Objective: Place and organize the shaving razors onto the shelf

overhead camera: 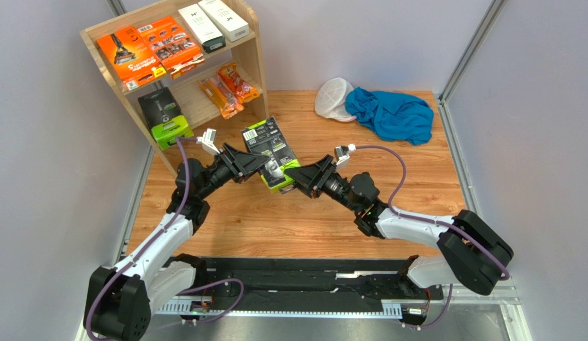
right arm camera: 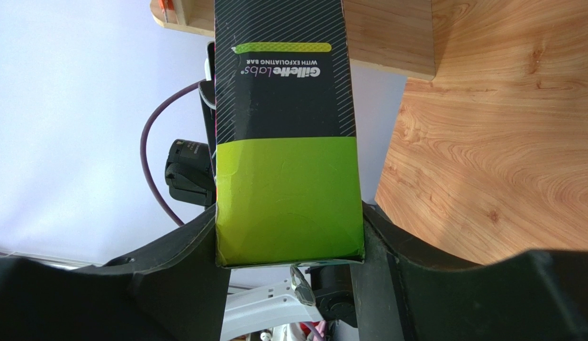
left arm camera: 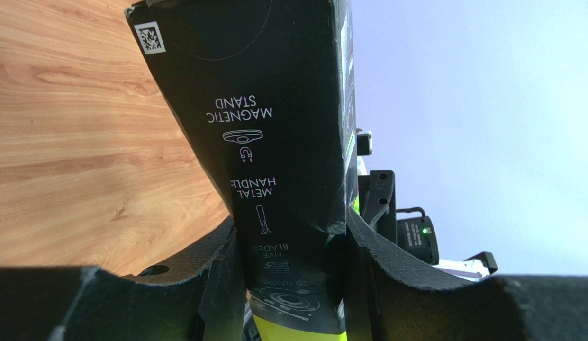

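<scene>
Holding one black-and-lime pack (overhead camera: 269, 144) between both arms, centre of the top view, just right of the shelf (overhead camera: 260, 71).

- Left gripper (overhead camera: 263, 169): fingers pinching the pack's lower part. The left wrist view shows the pads tight on both sides of the black panel printed "MAGNETIC STAND / METAL HANDLE / FIVE BLADES".
- Right gripper (overhead camera: 289, 177): fingers clamped on the lime-green end. The right wrist view shows the "GilletteLabs" face between the pads.
- The pack sits tilted, barcode end toward the top of the frame, and looks lifted off the wooden table (overhead camera: 311, 220).

Shelf is at the upper left of the frame.
- Top tier: two flat orange packs (overhead camera: 151, 46) on the left, two white boxes (overhead camera: 212, 23) on the right.
- Lower tier: a second black-and-lime pack (overhead camera: 163, 116) on the left, small orange packets (overhead camera: 230, 89) to its right.

Blue cloth (overhead camera: 390, 114) and white mesh cap (overhead camera: 333, 98) lie touching at the upper right, well apart from the shelf.
</scene>
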Controlling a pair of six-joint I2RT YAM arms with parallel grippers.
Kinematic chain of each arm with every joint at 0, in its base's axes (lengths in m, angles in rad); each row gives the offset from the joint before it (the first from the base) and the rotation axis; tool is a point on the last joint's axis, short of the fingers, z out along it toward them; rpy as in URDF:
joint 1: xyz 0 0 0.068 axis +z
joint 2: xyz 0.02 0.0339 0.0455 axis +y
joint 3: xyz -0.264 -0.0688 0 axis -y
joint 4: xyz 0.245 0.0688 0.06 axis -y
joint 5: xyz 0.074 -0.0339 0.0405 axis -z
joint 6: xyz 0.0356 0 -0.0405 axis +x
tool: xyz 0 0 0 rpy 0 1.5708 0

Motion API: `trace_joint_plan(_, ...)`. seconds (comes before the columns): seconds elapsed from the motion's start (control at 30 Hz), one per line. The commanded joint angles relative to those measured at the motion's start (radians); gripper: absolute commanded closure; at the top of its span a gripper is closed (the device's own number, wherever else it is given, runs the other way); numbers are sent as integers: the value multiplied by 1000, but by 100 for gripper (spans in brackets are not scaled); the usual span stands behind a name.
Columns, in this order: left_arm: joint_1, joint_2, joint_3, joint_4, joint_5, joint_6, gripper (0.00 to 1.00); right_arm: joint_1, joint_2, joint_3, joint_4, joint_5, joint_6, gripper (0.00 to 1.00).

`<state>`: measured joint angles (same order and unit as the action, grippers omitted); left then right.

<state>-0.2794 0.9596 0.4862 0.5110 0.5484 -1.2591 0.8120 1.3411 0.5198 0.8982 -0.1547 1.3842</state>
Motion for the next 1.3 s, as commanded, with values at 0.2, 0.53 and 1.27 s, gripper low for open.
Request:
trace_joint_plan(0.2,-3,-36,55,43,-1,32,100,33,-19,89,-10,-8,-13,75)
trace_joint_plan(0.53,-3,-137,307,-806,-119,391,41,24,-91,132,-280,-26,-83,100)
trace_joint_plan(1.27,6,-430,658,-1812,-826,674,1,3,67,330,-311,-189,-200,100)
